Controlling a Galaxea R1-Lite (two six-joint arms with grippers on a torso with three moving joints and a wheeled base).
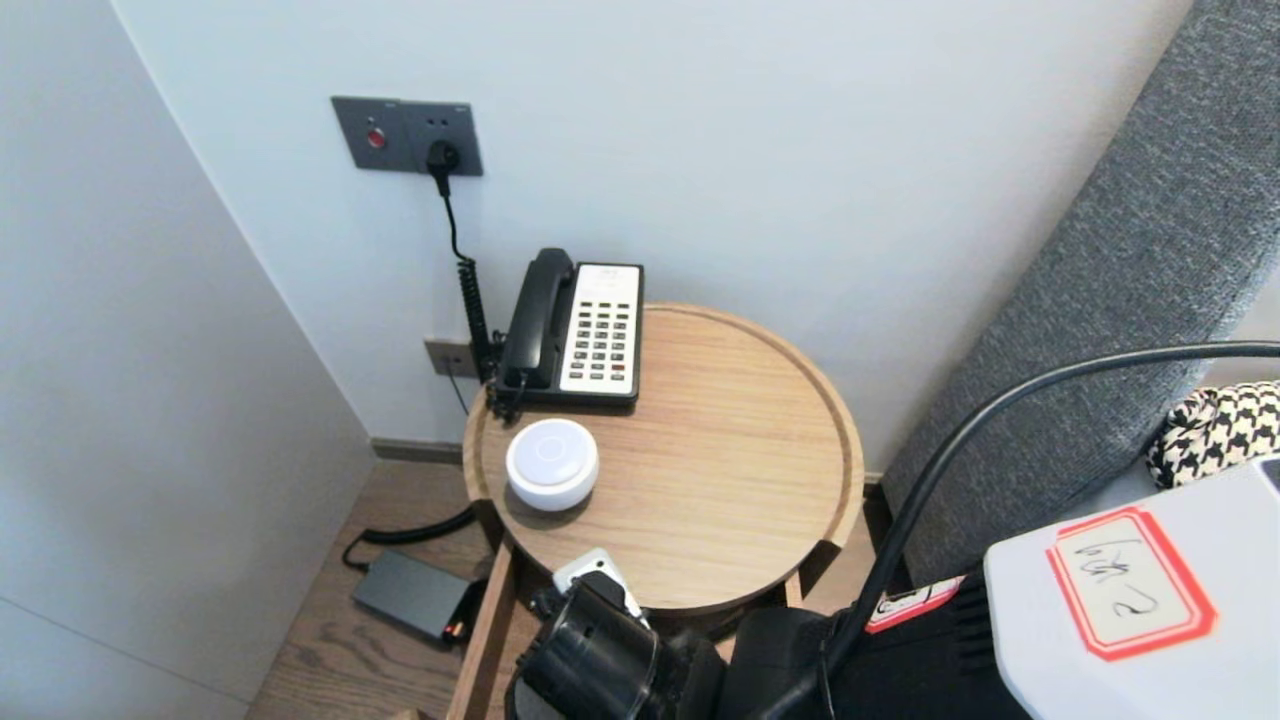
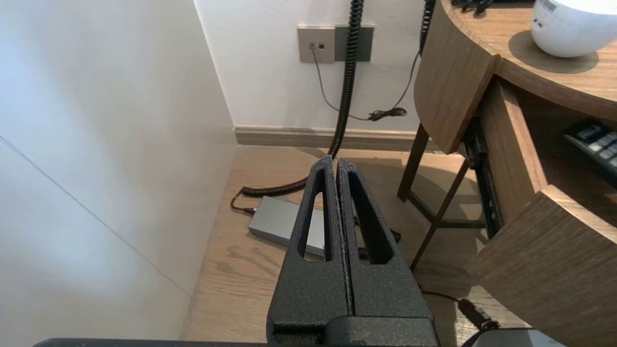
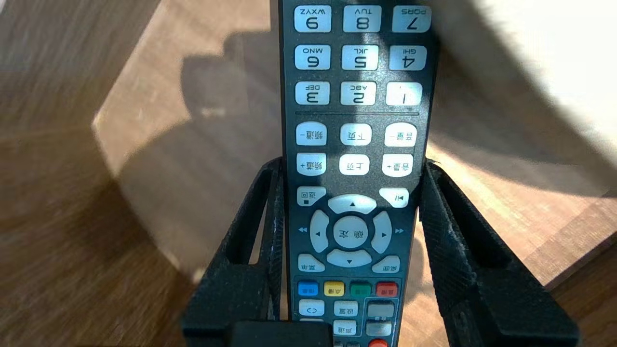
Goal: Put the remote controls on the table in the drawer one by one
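My right gripper (image 3: 353,163) is shut on a dark remote control (image 3: 356,96) with white number keys; one finger presses each long edge near the arrow pad. The remote hangs over the pale wooden floor of the open drawer (image 2: 511,144) under the round table. Its keypad end (image 2: 593,140) shows inside that drawer in the left wrist view. In the head view the right arm (image 1: 600,655) reaches over the drawer at the table's front edge and hides its own fingers. My left gripper (image 2: 336,161) is shut and empty, parked low beside the table above the floor.
The round wooden table (image 1: 760,480) carries a black-and-white desk phone (image 1: 585,325) and a white round device (image 1: 551,463). A grey power adapter (image 1: 410,595) and coiled cords lie on the floor to the left. A wall stands behind, and a grey padded headboard (image 1: 1120,300) to the right.
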